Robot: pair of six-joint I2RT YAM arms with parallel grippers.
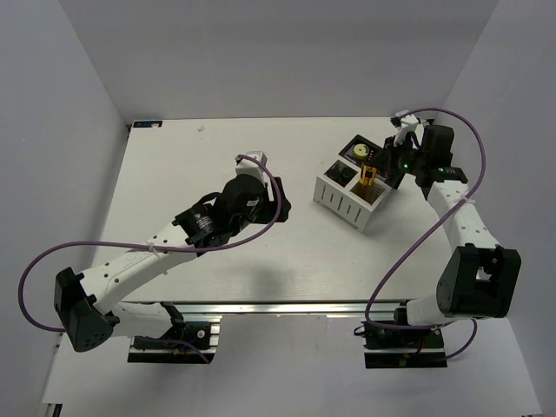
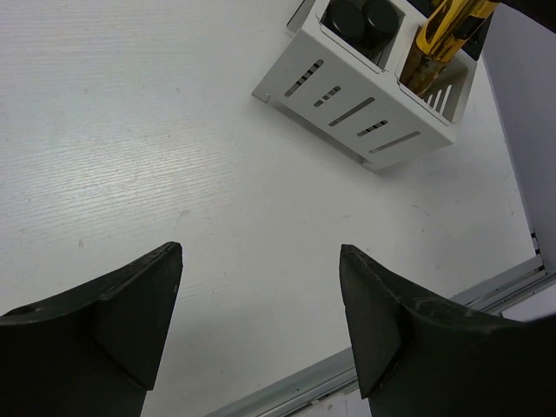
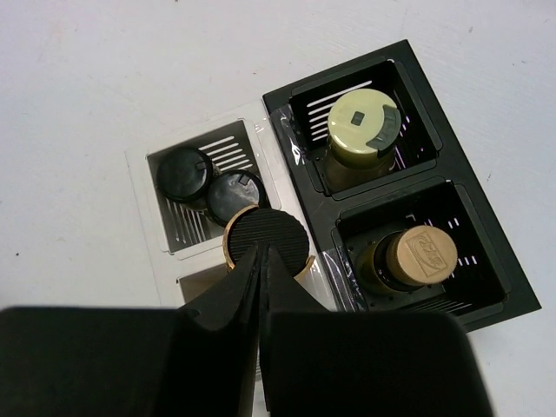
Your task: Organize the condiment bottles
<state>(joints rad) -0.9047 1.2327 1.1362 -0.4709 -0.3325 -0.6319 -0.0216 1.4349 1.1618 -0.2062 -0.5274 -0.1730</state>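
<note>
Distance coarsened the top view: the yellow bottle (image 1: 369,178) leaned in the white rack's (image 1: 343,207) end compartment beneath the right pincer (image 1: 380,169). From the left wrist, the left pincer (image 2: 261,321) gaped empty over the surface (image 2: 130,130), well apart from the rack. From the right wrist, the right pincer was shut tip to tip over the bottle's ribbed black cap (image 3: 269,233); contact was unclear. The cap and pincer hid its body there. Likely light, rigid and glossy-slick, it should be pinched across the cap.
</note>
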